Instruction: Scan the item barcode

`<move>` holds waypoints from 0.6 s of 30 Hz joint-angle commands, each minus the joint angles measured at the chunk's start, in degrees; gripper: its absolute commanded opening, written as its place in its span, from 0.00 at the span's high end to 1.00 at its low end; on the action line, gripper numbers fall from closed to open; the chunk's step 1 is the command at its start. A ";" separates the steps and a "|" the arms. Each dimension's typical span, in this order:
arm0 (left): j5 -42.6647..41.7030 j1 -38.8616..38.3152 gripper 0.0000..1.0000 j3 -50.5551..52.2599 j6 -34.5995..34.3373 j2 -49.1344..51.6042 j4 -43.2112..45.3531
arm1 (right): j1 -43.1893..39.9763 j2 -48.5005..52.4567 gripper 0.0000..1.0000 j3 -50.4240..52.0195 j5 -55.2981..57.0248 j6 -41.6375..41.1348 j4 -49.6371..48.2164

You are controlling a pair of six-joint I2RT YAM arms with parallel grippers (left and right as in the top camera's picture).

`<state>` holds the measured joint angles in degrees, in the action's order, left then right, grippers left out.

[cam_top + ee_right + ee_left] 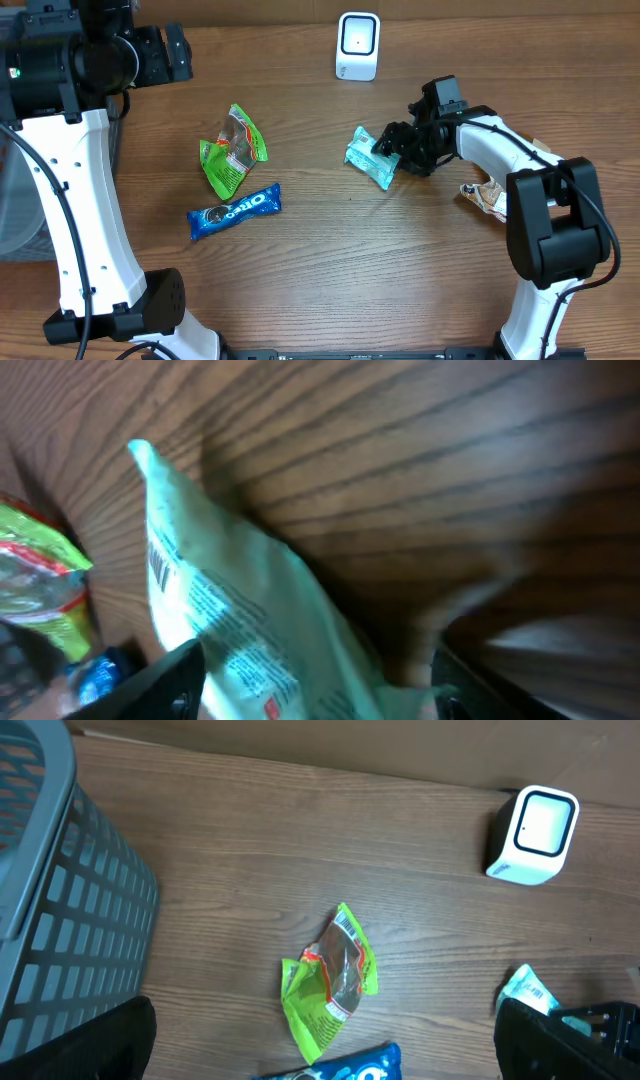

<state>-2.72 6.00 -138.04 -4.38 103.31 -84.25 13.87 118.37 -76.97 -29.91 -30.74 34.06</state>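
Overhead, the mint-green packet (368, 158) lies on the wooden table (330, 280), right of centre and in front of the white barcode scanner (357, 46), which stands near the far edge with its pale window turned towards the arms. The packet and the scanner are well apart.

The right gripper (390, 148) is down at the packet's right-hand end. In the right wrist view its two dark fingers (165, 685) stand spread, with the packet rising between them. The packet lies against the finger on the left of that picture, while a strip of shadowed table shows between it and the other finger. So the jaws are apart around the packet and not clamped on it. That view is blurred. Small print and a short block of dark bars show along the packet's left edge.

The left gripper (175, 55) hangs over the far left corner of the table, released, its fingers wide apart with nothing between them. Its wrist camera looks down on a grey slatted basket (60, 920) at the left.

A crumpled green snack packet (233, 150) lies left of centre, and a blue Oreo packet (235, 211) lies just in front of it. A brownish wrapper (484, 196) lies beside the right arm.
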 commanded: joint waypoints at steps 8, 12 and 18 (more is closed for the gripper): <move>0.17 -0.02 0.00 -0.17 -0.55 0.46 0.11 | 1.29 3.32 0.96 0.81 0.57 -7.78 -3.48; 0.17 -0.02 0.00 -0.17 -0.57 0.46 0.09 | 1.18 0.17 0.96 0.09 -3.87 0.52 -4.07; 0.17 -0.02 0.00 -0.17 -0.55 0.46 0.09 | 1.18 -11.96 0.96 -5.49 -4.72 13.31 2.56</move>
<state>-2.72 6.00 -138.04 -4.36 103.31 -84.23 15.00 116.14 -77.21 -34.00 -26.39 34.65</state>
